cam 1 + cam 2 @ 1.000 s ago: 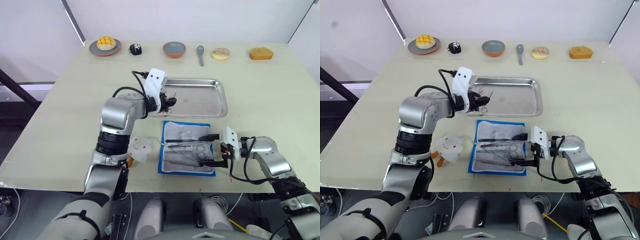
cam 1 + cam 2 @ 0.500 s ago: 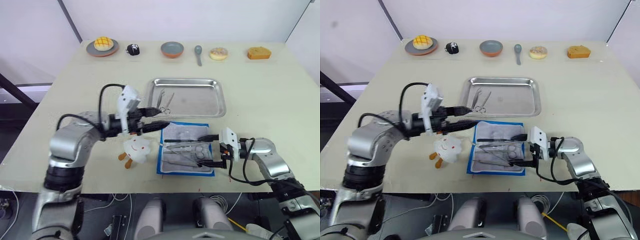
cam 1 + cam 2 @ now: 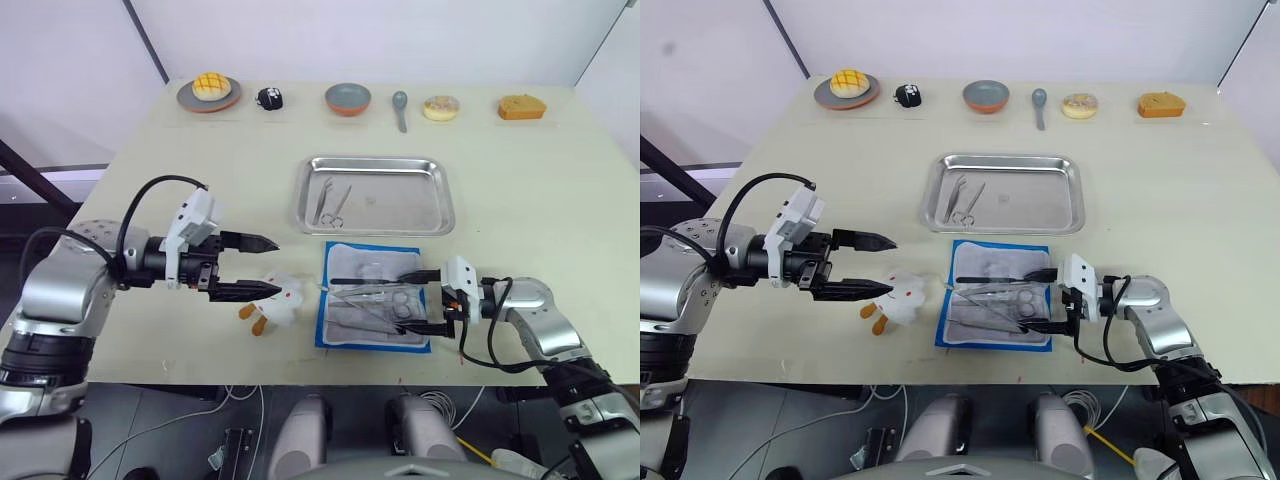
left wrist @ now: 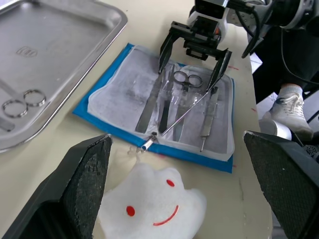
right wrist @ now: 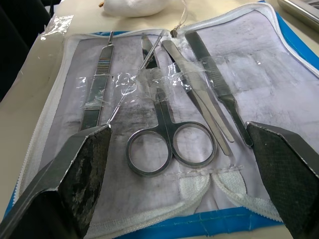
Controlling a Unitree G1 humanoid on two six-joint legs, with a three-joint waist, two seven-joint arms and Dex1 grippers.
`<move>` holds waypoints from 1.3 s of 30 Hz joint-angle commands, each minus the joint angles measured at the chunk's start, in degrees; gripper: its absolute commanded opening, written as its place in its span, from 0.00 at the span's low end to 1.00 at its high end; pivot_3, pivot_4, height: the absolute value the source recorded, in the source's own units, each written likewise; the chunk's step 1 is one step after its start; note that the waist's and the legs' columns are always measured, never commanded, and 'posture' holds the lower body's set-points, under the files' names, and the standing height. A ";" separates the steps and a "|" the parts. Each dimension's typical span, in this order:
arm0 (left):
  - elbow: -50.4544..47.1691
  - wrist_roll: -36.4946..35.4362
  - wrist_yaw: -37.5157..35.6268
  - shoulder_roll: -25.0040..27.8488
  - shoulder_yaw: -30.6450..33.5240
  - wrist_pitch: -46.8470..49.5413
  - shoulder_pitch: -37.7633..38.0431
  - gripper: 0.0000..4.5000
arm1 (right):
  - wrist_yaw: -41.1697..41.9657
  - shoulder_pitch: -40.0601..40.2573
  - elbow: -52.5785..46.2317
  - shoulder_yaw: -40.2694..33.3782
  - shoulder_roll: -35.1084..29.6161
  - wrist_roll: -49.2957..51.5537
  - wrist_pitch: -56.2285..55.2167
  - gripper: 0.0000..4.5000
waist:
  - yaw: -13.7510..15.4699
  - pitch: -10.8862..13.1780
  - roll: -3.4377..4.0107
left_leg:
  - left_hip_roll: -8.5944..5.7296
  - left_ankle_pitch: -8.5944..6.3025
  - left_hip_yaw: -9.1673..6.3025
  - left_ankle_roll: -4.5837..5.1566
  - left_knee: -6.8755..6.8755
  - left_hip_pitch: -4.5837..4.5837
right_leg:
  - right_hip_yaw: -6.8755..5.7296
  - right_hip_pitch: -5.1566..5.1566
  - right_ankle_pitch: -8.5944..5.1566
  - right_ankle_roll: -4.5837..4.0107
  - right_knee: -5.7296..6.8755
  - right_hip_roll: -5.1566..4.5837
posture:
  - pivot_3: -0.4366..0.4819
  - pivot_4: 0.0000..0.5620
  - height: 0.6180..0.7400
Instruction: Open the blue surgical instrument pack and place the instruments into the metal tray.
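Blue surgical instrument pack (image 3: 374,294) lay unfolded, lining up, near the front edge of the bench (image 3: 540,190), just in front of the metal tray (image 3: 376,194) with a narrow strip of bare bench between them. Several instruments (image 5: 169,107) were still tucked in its clear pockets: ring-handled scissors, tweezers and slim handles side by side. Two more instruments (image 3: 332,201) lay in the left part of the tray, the rest of its floor bare.

The right pincer (image 3: 421,302) rested at the pack's right edge, fingers spread wide apart and pointing in over the lining, gripping nothing. The left pincer (image 3: 262,266) hovered well left of the pack, also spread and empty, its lower finger just beside a white smiley-faced toy (image 3: 281,300) that sat close to the pack's left border. Broad open bench lay to the left and right of the tray; plates, a bowl, a spoon and pastries lined the far edge.

A second earlier the left pincer had been over the tray's left end; it had since drawn back leftward and toward the front, and the right pincer had kept its place.
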 commanded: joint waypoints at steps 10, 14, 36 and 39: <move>0.71 11.14 3.04 -5.66 -12.20 -6.87 -10.82 0.88 | -1.28 1.74 4.76 0.93 0.64 -1.67 -0.84 1.00 | 0.05 -0.01 -0.04 | -0.03 0.00 0.05 0.01 0.09 -0.02 | 0.02 0.02 -0.01 0.04 0.02 0.06 | 0.48 0.27 1.00; 1.91 16.16 3.81 -8.35 -18.01 -7.37 -14.41 0.51 | -1.59 1.90 4.58 0.89 0.70 -1.72 -0.97 1.00 | -0.23 0.00 -0.03 | -0.07 0.00 0.08 0.01 0.08 -0.01 | 0.08 0.00 -0.04 0.09 0.05 0.14 | 0.48 0.27 1.00; 15.59 31.43 6.50 -20.74 -28.60 -17.12 -20.85 0.46 | -3.45 3.64 2.42 0.34 0.34 -1.43 -0.28 1.00 | -0.09 0.00 -0.03 | -0.08 0.00 0.02 0.01 0.18 -0.08 | 0.08 0.01 0.01 0.01 0.07 0.19 | 0.48 0.27 1.00; 16.93 32.67 6.79 -21.55 -28.83 -18.27 -20.94 0.46 | -3.49 3.82 2.07 0.32 0.16 -1.35 -0.08 1.00 | -0.09 0.00 -0.03 | -0.08 0.00 0.01 0.01 0.17 -0.08 | 0.07 0.01 0.02 0.01 0.08 0.19 | 0.48 0.27 1.00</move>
